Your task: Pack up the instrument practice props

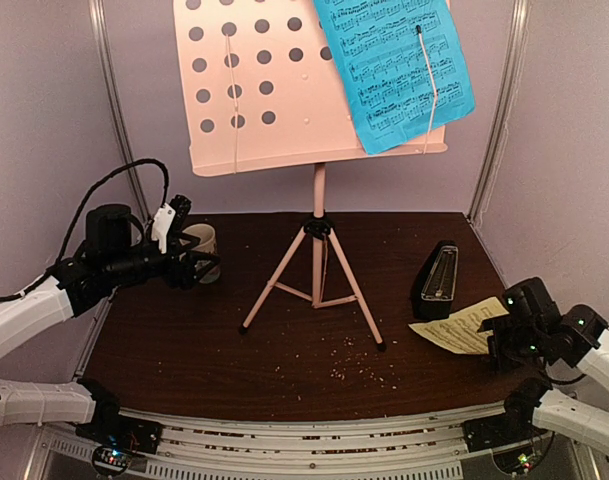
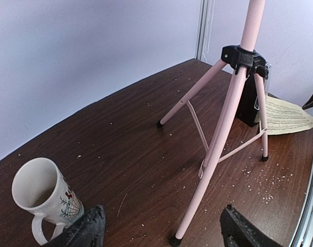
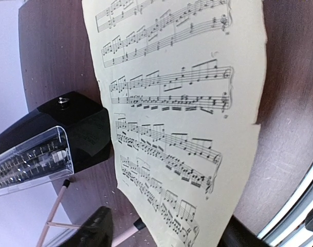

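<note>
Dark brown worktop (image 1: 184, 340) strewn with pale crumbs (image 1: 359, 365); carrying pink music stand (image 1: 319, 250) at centre, beige mug (image 1: 202, 245) left, black metronome (image 1: 439, 280) right, yellow page (image 1: 459, 325) just beside.

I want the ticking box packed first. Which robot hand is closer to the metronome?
Right. The right gripper hovers over the yellow page right beside the metronome. The left gripper is far across the table, next to the mug.
</note>
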